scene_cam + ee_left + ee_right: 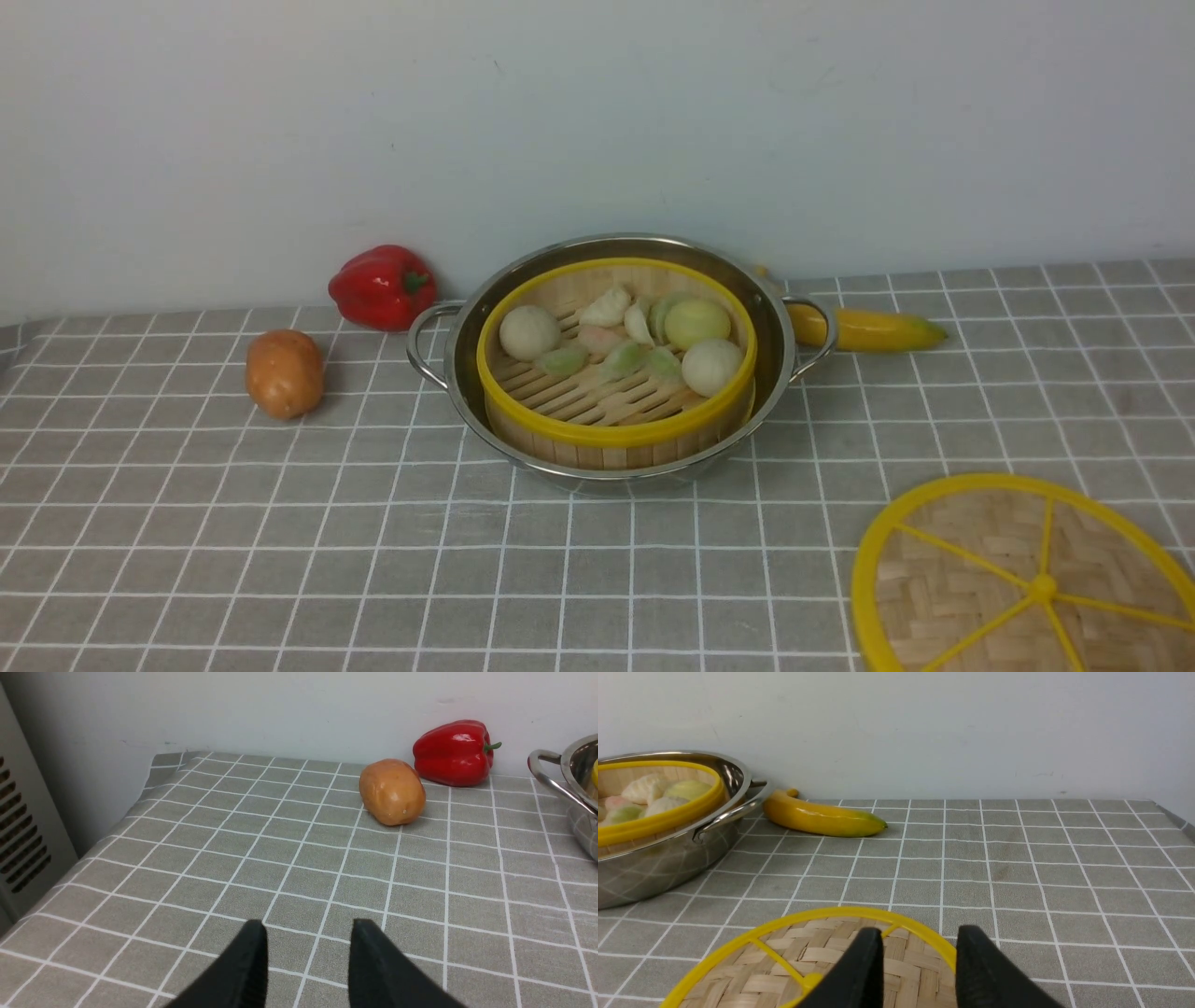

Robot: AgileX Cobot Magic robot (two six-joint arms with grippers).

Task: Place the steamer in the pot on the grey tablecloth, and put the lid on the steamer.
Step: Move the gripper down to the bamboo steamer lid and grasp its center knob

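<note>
The steamer [616,439], a bamboo basket with a yellow rim, sits inside the shiny pot [775,327] on the grey tablecloth [280,560]; buns and dumplings lie on its slats. The lid [990,579], a woven disc with yellow spokes, lies flat on the cloth at the front right. Neither arm shows in the front view. In the right wrist view my right gripper [918,934] hovers open over the lid [822,956], its far rim between the fingers, gripping nothing. My left gripper [308,926] is open over bare cloth, with the pot's handle [549,772] far off.
A red bell pepper [381,285] and a brown potato [284,371] lie left of the pot. A yellow banana [868,329] lies behind the pot's right handle. A pale wall stands close behind the table. A grey vented panel [23,830] is past the table's left edge.
</note>
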